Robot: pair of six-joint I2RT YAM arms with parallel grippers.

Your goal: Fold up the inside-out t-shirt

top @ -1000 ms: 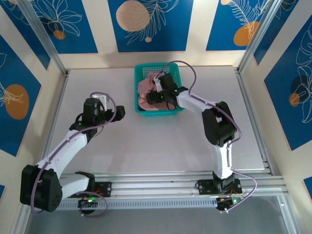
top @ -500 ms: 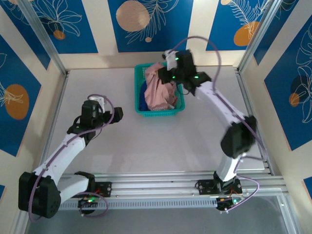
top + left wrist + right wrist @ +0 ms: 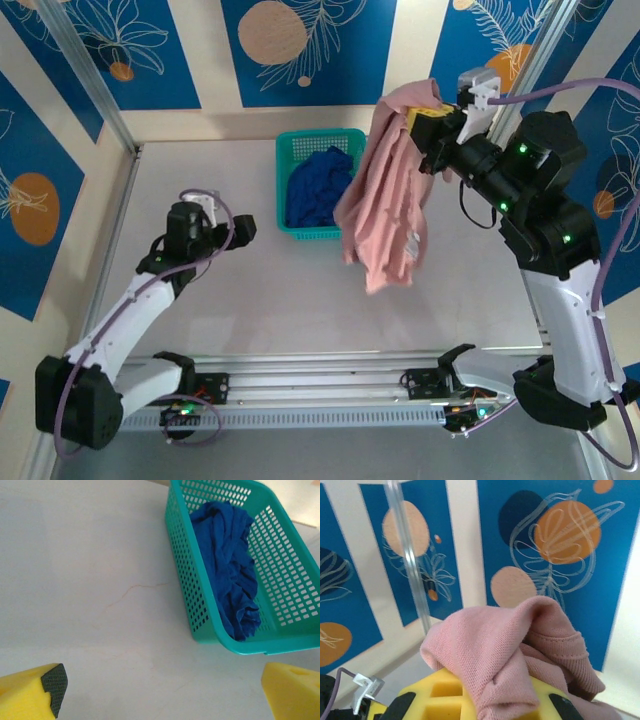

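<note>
Above the right half of the tabletop (image 3: pixel 200 330) the pink t-shirt (image 3: pixel 390 200) hangs in the air, just right of the teal basket (image 3: pixel 300 145) that holds a dark blue garment (image 3: pixel 318 185). The right gripper (image 3: pixel 430 125) has its jaws clenched on the shirt's bunched top. The left gripper (image 3: pixel 160 690) hovers left of the basket with its jaws spread.

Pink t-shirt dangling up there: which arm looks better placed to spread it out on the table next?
Right, probably. The right claw is shut on the dusty-pink cotton t-shirt, which hangs above the white table. The left claw is open and empty, near the teal plastic basket.
</note>
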